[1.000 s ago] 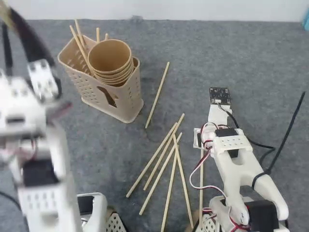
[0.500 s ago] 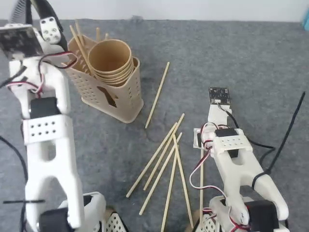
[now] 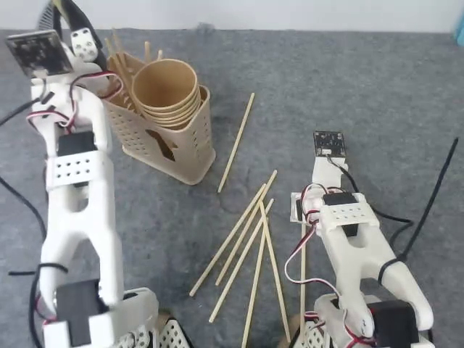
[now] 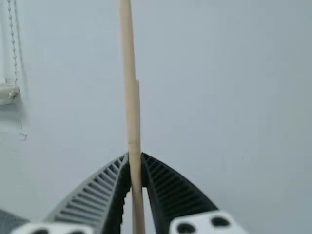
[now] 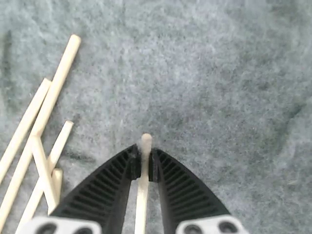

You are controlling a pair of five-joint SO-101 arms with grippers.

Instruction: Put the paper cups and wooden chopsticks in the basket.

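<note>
Grey felt covers the table. At far left the left arm stands raised, left jaws clamped on a gripped chopstick. Beside it the basket holds stacked paper cups and several sticks. Loose chopsticks lie mid-table. Right jaws pinch a lying chopstick on the felt.

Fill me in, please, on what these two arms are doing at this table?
They are clearing chopsticks into the basket. The left arm is up beside the basket, its left tool shut on a wooden chopstick. The right arm sits low over the grey mat, its right tool shut on a second chopstick. The basket already holds a stack of paper cups and some chopsticks. Several loose chopsticks lie on the mat.
</note>
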